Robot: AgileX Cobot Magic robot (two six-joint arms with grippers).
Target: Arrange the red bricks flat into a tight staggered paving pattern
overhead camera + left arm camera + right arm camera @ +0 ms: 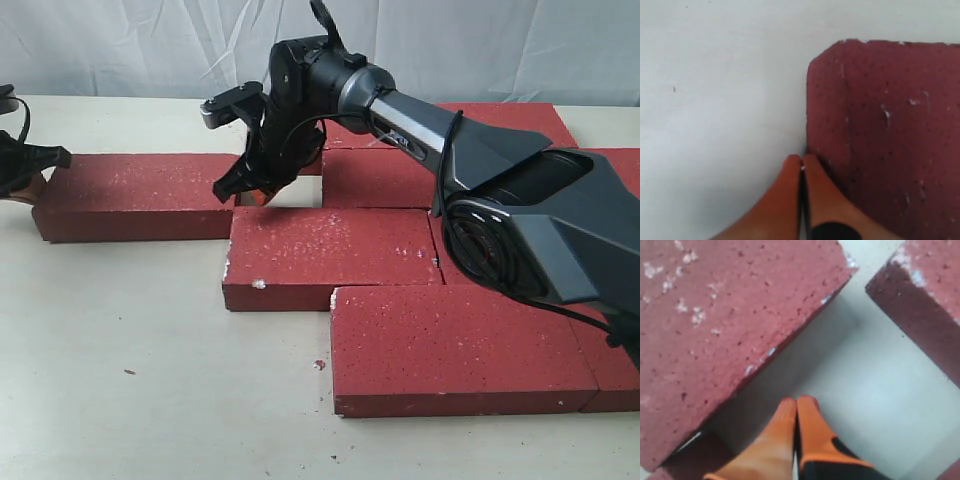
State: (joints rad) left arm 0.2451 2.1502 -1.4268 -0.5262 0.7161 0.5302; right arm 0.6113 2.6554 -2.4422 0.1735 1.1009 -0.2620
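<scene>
Several dark-red, rough-grained rectangular paving bricks (500, 115), speckled white, lie flat on a cream-coloured table (130, 350). Places below are clock directions in the exterior view, with the middle brick (330, 255) as the centre.

A front brick (460, 345) sits at five o'clock, touching the middle brick and staggered sideways from it. A back brick (385, 178) sits at one o'clock, also touching. More bricks lie at two and three o'clock, partly hidden by the black right arm (480, 150). One separate brick (135, 195) lies at ten o'clock. A bare patch of table at twelve o'clock parts its end from the back brick.

The right gripper (245, 190) reaches across into that patch. Its orange fingertips (785, 420) are pressed together with nothing between them, low over bare table beside the separate brick's end.

The left gripper (802, 167) is at nine o'clock, at the picture's edge. It is likewise closed and empty, with its tips at the separate brick's outer end, near a chipped corner.

The bricks look heavy, rigid and gritty, so they should drag rather than slip. Their edges already crumble, so the corners are best avoided. Lying flat, a brick looks too broad to pinch. The safer contact is probably a closed fingertip low on the middle of an end face, sliding the brick without turning it. For the separate brick, that means pushing on its outer end toward three o'clock.
</scene>
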